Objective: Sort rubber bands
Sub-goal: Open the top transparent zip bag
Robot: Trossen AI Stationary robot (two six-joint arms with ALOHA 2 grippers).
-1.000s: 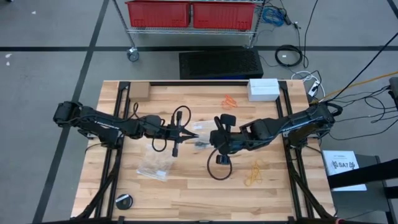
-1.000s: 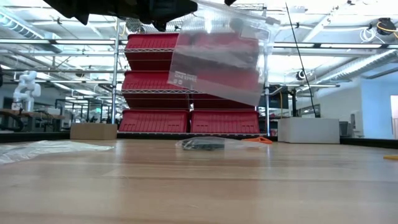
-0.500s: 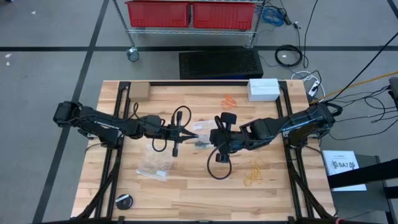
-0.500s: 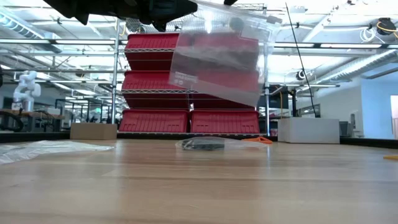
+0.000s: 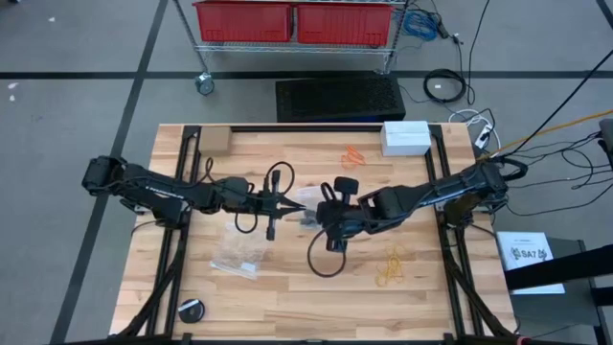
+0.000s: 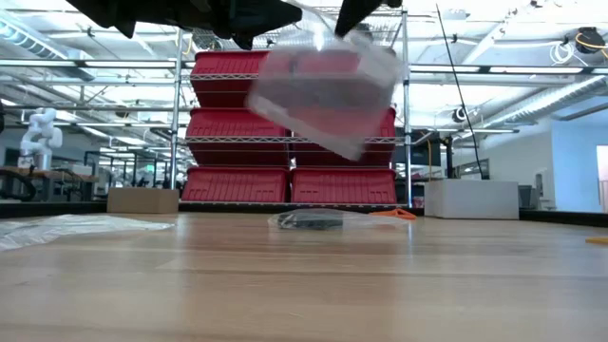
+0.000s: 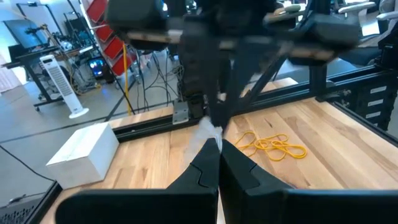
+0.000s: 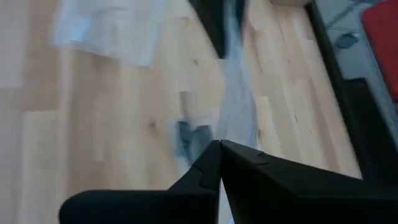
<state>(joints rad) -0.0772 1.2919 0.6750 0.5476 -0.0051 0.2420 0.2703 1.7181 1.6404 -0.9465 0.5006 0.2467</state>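
Both grippers, left (image 5: pixel 299 203) and right (image 5: pixel 317 210), pinch one clear bag (image 6: pixel 321 95) mid-table, high above the wood; table edges well apart.

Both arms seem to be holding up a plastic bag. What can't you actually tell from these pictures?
- Whether anything is inside the raised clear bag: it is motion-blurred in the low view and hidden under the left gripper and right gripper from above.
- What the dark heap under clear film is: too small and far off.
- How many yellow bands or orange bands lie in each tangle: loops overlap.
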